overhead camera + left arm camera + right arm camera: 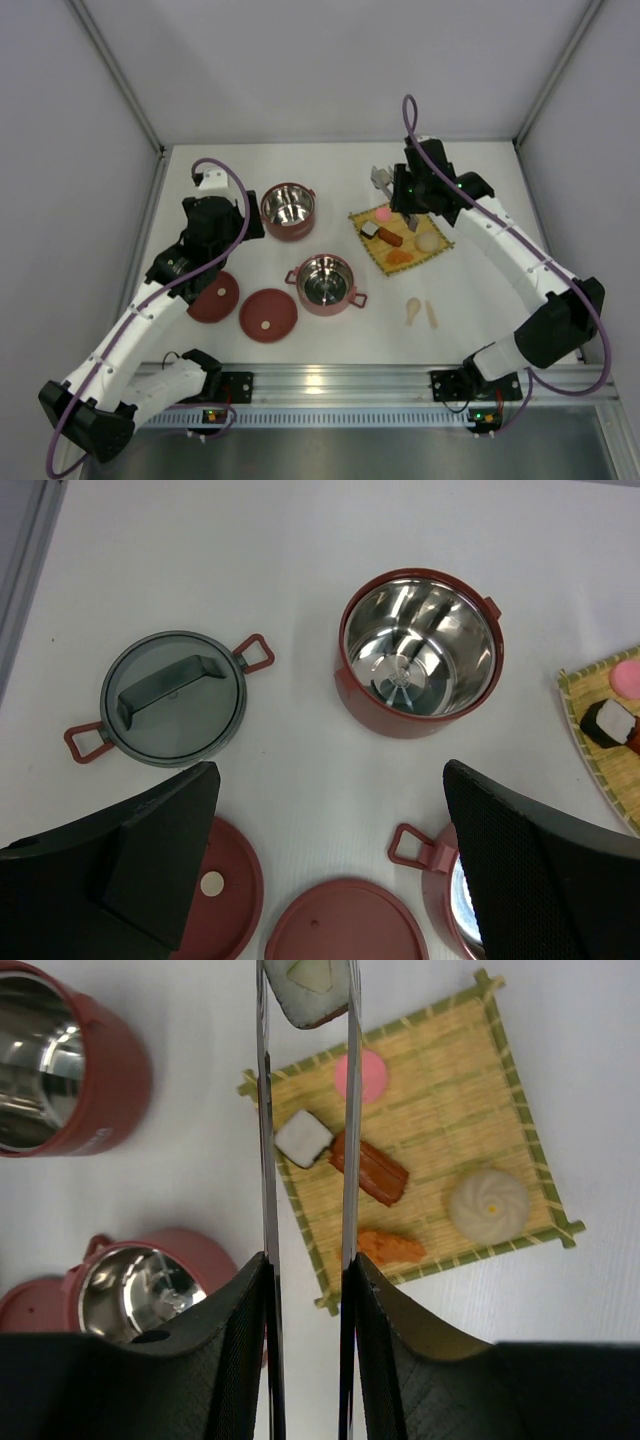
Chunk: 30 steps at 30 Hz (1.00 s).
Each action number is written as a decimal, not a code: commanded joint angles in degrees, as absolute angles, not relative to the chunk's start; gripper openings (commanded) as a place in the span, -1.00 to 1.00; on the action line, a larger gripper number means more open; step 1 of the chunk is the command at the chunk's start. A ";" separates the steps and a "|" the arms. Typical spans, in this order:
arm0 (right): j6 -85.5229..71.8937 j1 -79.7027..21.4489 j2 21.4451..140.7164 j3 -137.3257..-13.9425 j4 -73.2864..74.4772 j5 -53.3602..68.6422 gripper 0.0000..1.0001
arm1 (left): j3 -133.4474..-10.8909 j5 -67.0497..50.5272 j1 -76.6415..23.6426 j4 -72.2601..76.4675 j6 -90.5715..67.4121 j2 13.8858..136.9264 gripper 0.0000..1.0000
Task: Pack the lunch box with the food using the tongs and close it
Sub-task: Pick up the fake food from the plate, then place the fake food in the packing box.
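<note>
Right hand (308, 1270) is clenched on the tongs (265, 1140), its fingers pressing both metal arms from the outside. Up at the tips there is a catch: a roll piece (310, 985) with a dark wrap and a pale centre, pinched between the arms. It hangs over bare tabletop (330, 170), just past the far-left corner of the yellow woven mat (470, 1090).

On that mat sit the rest of the food. The pink round (360, 1072) is at the far-left corner and the white-and-black piece (303, 1138) is on the left edge. The brown-red sausage (370, 1172) lies right beside the white-and-black piece. The orange piece (390, 1247) is on the near side and the cream bun (487, 1203) is over to the right.

The lunch box is in parts, left of the mat. The far bowl (288, 232) and the near bowl (335, 305) both stand upright, showing bare steel inside. Two dark-red flat lids (212, 297) (268, 315) lie side by side on the near left.

In the left wrist view, a smoky see-through lid (175, 700) with two red loop handles lies flat, left of the far bowl.

Left hand (328, 778) is released, fingers (150, 850) spread wide with nothing between them. It hovers above the red lids and the near bowl's handle.

Two small beige utensils (422, 312) lie on the near side of the mat, apart from everything else.
</note>
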<state>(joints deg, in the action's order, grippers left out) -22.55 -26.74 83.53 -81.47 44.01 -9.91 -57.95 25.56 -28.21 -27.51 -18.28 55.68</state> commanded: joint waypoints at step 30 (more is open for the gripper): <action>-24.87 -49.92 108.98 -113.99 49.04 -9.93 -0.76 | -58.89 31.03 -28.21 -27.07 -18.37 54.76 0.97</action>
<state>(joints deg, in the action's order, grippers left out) -24.23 -48.77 109.16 -110.06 48.64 -9.39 -57.95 30.92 -28.21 -28.16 -18.28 55.64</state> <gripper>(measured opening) 0.348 0.987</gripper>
